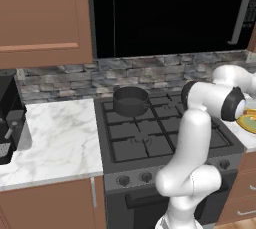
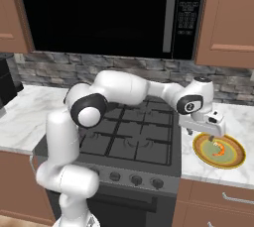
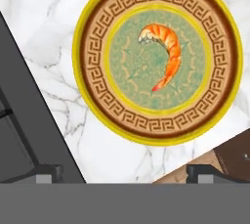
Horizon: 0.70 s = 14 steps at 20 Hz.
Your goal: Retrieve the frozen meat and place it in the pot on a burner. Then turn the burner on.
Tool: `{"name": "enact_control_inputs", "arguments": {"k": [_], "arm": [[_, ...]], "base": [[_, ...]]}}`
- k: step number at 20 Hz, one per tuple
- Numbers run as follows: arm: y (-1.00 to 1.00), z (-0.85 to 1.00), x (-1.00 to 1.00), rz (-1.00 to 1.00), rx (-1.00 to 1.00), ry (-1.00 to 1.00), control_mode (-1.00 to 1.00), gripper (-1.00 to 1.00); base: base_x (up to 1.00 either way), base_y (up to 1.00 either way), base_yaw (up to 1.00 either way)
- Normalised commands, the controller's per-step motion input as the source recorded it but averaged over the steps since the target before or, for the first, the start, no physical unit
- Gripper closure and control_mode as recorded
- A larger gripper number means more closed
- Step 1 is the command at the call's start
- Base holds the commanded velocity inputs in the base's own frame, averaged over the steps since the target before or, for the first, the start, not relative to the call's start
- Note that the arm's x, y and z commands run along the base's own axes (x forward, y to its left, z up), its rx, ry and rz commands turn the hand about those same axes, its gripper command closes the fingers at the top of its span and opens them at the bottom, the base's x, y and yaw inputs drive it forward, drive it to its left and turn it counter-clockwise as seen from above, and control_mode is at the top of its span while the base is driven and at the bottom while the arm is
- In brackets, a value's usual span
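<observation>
Hand (image 2: 212, 133) is held wide open and empty above the plate (image 3: 97, 115) on the marble bench (image 3: 44, 22), not yet aligned for grasping the frozen meat (image 3: 166, 54) at its centre. Pot (image 1: 130, 101) is set waiting on a rear burner (image 1: 131, 110).

Setting: a rendered home kitchen. It was marked as such by a black gas stove with cast-iron grates (image 1: 150, 133) and a row of front knobs (image 2: 135, 179), set between white marble countertops (image 1: 60, 138) and brown wooden cabinets (image 1: 42, 13). Also present were a grey stone-tile backsplash (image 1: 150, 70), a black built-in microwave (image 2: 104, 13) overhead, and a black coffee machine (image 1: 11, 118) on the counter.
</observation>
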Motion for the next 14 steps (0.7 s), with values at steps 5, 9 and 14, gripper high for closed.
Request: {"name": "enact_control_inputs", "arguments": {"k": [5, 9, 14], "arm": [[-0.25, -0.12, 0.18, 0.03, 0.02, 0.0, -1.0, -1.0], [-0.18, -0.11, 0.2, 0.05, 0.0, 0.0, -1.0, -1.0], [-0.21, -0.17, 0.21, 0.03, 0.0, 0.0, -1.0, -1.0]], "base": [[0.0, 0.0, 0.0], [0.0, 0.0, 0.0], [0.0, 0.0, 0.0]]}}
